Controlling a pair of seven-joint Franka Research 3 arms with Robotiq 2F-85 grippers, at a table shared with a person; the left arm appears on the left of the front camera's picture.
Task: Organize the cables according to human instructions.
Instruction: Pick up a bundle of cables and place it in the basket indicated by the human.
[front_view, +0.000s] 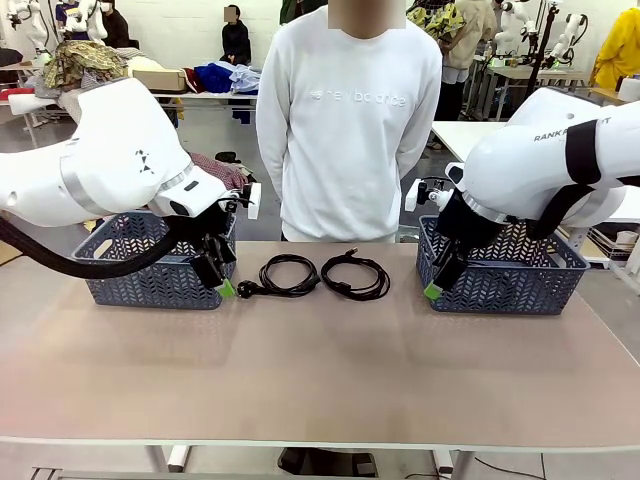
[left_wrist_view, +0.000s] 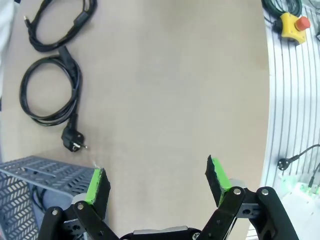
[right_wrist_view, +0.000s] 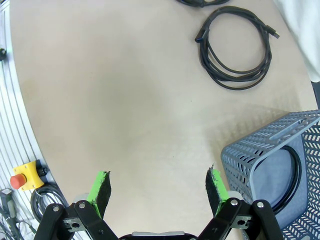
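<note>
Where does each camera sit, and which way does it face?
Front: fixed between the arms, facing across the table at the person; both arms show, left hand at the left basket, right hand at the right basket.
Left wrist: on that arm's wrist, looking down past its open hand at the plugged cable and left basket.
Right wrist: on that arm's wrist, looking down past its open hand at the other cable and right basket.
Shared: front and left wrist both show the plugged cable.

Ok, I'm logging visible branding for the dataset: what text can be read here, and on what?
"new balance": faint, across the chest of the person's white sweatshirt.
"RANK": the start of a longer word, partly covered by a black strap, on the right arm.
Nothing else is readable.
</note>
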